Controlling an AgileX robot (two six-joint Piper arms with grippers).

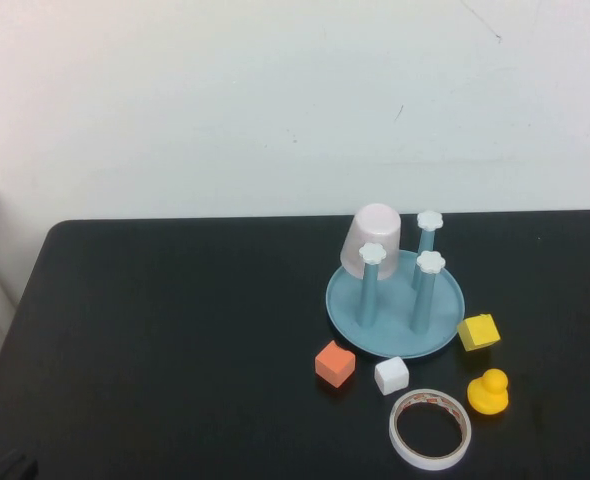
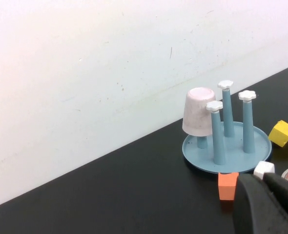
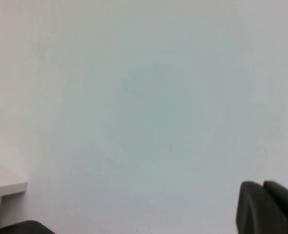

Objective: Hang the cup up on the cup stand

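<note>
The pale pink cup (image 1: 372, 240) sits upside down over the back-left post of the cup stand (image 1: 390, 335), with its rim well above the light-blue base. In the left wrist view the cup (image 2: 198, 112) covers that post on the stand (image 2: 234, 163), and three white-capped posts stand bare. My left gripper (image 2: 263, 180) is shut on nothing, high over the table and well short of the stand. My right gripper (image 3: 262, 185) is shut and empty, facing the plain wall, and does not show in the high view.
In front of the stand lie an orange cube (image 1: 335, 363), a white cube (image 1: 391, 375), a yellow cube (image 1: 478, 332), a yellow duck (image 1: 489, 391) and a white tape ring (image 1: 430, 428). The black table (image 1: 175, 350) meets a white wall at the back.
</note>
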